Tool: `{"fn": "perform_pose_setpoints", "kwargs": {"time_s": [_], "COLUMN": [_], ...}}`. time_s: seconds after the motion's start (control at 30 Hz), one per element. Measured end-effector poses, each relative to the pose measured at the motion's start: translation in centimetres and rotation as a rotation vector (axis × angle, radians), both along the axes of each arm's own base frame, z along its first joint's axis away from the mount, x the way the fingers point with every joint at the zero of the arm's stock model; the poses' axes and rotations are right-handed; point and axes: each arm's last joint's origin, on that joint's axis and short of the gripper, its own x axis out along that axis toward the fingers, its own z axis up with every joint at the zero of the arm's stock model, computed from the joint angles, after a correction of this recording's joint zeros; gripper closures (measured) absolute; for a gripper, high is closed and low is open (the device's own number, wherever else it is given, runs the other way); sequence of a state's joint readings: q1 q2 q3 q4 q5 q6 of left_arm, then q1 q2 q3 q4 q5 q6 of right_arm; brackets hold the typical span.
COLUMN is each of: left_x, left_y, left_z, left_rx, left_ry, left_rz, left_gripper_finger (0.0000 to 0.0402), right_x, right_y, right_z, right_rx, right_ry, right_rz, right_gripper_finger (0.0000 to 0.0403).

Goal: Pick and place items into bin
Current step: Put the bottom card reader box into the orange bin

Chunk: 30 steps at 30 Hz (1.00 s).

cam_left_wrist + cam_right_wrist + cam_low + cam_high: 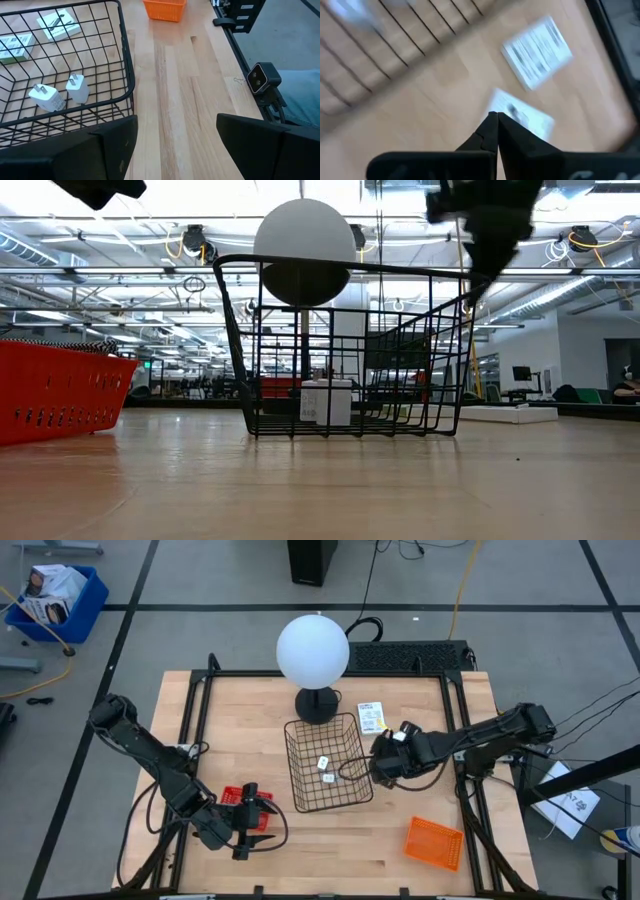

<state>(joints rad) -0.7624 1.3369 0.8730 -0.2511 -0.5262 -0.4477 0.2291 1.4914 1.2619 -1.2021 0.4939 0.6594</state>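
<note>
High view: looked straight down from well above, taking in the whole table (330, 850) and both arms.
Low view: sat at tabletop height, close to the basket (350, 350), facing level across into the room.
Left wrist view: looked forward over the boards, near the basket (65, 75).
Right wrist view: hung close above the packets (537, 50).
Shared: the basket (328, 762) showed in high, low and left wrist views.

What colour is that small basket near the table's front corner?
Orange basket, with a perforated wall. The high view shows it best.
</note>
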Motion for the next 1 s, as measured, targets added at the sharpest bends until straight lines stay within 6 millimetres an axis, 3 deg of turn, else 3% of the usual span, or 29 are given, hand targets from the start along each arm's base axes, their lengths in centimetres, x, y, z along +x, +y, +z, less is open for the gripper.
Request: {"fn": "perform_pose_setpoints", "kwargs": {"time_s": [0.13, 0.3, 0.53, 0.77, 1.0], "left_x": [0.0, 0.1, 0.1, 0.1, 0.4], "left_y": [0.0, -0.1, 0.0, 0.0, 0.3], "left_z": [0.1, 0.2, 0.1, 0.1, 0.1], "left_rx": [0.006, 0.01, 0.018, 0.043, 0.065], "left_ry": [-0.009, -0.022, -0.019, -0.022, -0.031], "left_rz": [-0.002, -0.007, -0.011, -0.027, -0.009], "left_gripper_finger": [0.0128, 0.0128, 0.0128, 0.0128, 0.0128], "right_x": [-0.9, -1.1, -2.1, -4.1, -5.5], "right_y": [-0.9, -1.3, -1.5, -1.5, -1.0], "right_z": [-1.6, -4.1, -6.3, -6.3, -4.7], "right_rx": [0.068, 0.23, 0.322, 0.318, 0.306], "right_ry": [0.152, 0.218, 0.262, 0.195, -0.011], "right_rz": [0.054, 0.16, 0.187, 0.238, 0.259], "right_gripper_finger": [0.0402, 0.0393, 0.0327, 0.0247, 0.0223]}}
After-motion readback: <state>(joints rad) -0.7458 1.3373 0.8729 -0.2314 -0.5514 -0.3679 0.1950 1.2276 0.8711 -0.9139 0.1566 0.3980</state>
